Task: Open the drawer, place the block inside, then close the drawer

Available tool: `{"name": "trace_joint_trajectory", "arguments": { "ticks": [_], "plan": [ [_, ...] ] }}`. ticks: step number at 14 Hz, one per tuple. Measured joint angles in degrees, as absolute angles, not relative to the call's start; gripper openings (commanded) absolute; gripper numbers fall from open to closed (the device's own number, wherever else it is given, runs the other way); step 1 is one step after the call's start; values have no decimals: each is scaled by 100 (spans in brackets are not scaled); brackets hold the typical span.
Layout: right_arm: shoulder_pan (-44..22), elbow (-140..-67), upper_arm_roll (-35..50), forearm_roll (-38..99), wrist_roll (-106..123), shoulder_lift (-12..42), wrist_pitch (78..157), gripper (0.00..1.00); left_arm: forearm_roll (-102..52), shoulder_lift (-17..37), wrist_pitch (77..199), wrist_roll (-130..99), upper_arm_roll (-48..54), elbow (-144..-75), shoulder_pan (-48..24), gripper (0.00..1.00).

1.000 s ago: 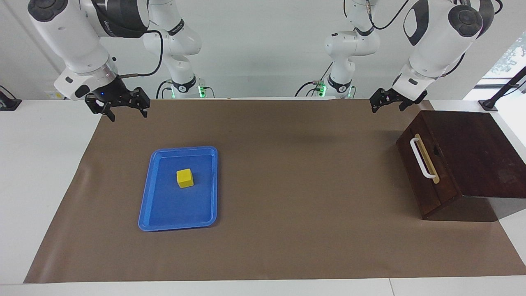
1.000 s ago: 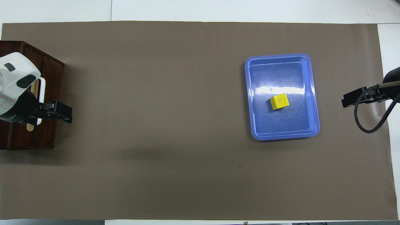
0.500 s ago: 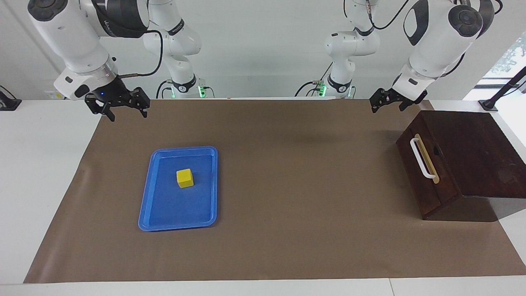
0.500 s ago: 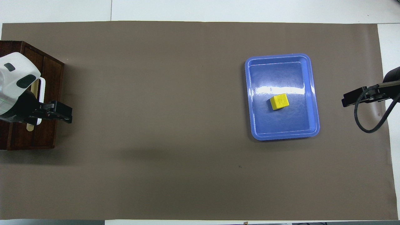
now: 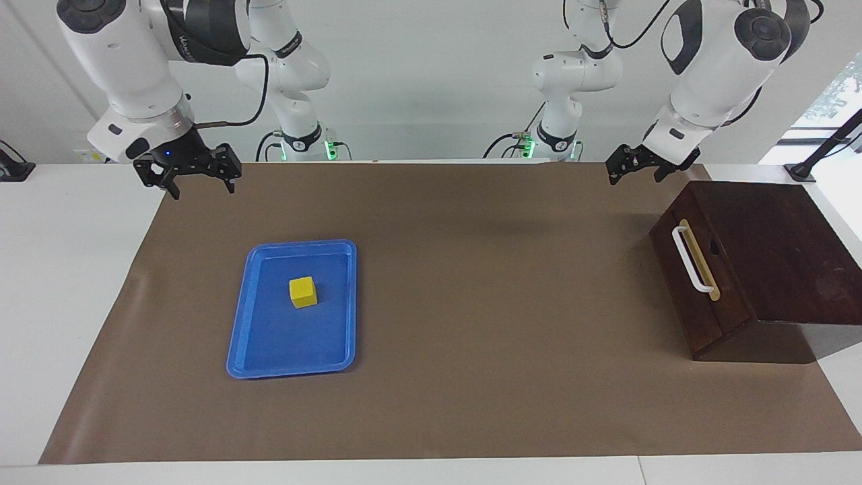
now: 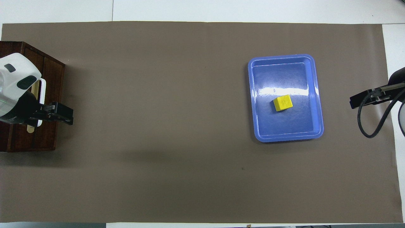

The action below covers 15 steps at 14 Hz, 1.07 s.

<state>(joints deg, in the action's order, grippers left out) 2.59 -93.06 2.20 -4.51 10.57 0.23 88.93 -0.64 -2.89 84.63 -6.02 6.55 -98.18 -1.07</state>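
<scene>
The yellow block (image 5: 303, 292) (image 6: 283, 103) lies in a blue tray (image 5: 237, 337) (image 6: 256, 126) toward the right arm's end of the table. The dark wooden drawer (image 5: 693, 296) (image 6: 50, 95) is closed in its box at the left arm's end, its white handle (image 5: 688, 259) facing the middle of the table. My left gripper (image 5: 633, 178) (image 6: 65, 114) hangs open and empty above the mat beside the box. My right gripper (image 5: 204, 191) (image 6: 360, 98) is open and empty, up in the air over the mat's edge, apart from the tray.
A brown mat (image 5: 485, 350) covers most of the white table (image 5: 60, 283). The wide stretch of mat between the tray and the box is bare. In the overhead view the left arm's wrist (image 6: 15, 85) covers part of the box and handle.
The right gripper has drifted a little outward toward the right arm's end of the table. The left arm, block, tray and drawer have not moved.
</scene>
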Motion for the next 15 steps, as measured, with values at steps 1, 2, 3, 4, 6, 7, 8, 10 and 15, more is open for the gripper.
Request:
{"name": "trace_joint_trajectory", "arguments": {
  "ticks": [1,2,3,4,6,7,8,10,15],
  "plan": [
    [262,-9309,219,-451,1041,23,8924,100,-64,-290,8463,-602,658,-9818,-108,100],
    [265,-9315,218,-445,1006,23,8987,100,-64,-290,8466,-602,662,-9818,-109,100],
    [271,-9329,217,-425,951,23,9041,100,-64,-290,8469,-602,663,-9818,-109,100],
    [279,-9349,213,-388,885,24,9081,100,-64,-290,8472,-602,662,-9817,-109,100],
    [296,-9387,209,-276,650,44,9124,100,-64,-290,8477,-602,660,-9814,-109,100],
    [304,-9406,206,-140,462,75,9130,100,-64,-290,8484,-602,659,-9811,-108,100],
    [314,-9428,205,-19,253,128,9155,100,-64,-290,8492,-602,658,-9808,-108,100],
    [328,-9470,201,153,-148,315,9327,100,-64,-290,8497,-602,658,-9802,-107,100],
    [338,-9504,176,718,-1932,1022,9770,100,-64,-290,8501,-602,656,-9797,-106,100]
  ]
}}
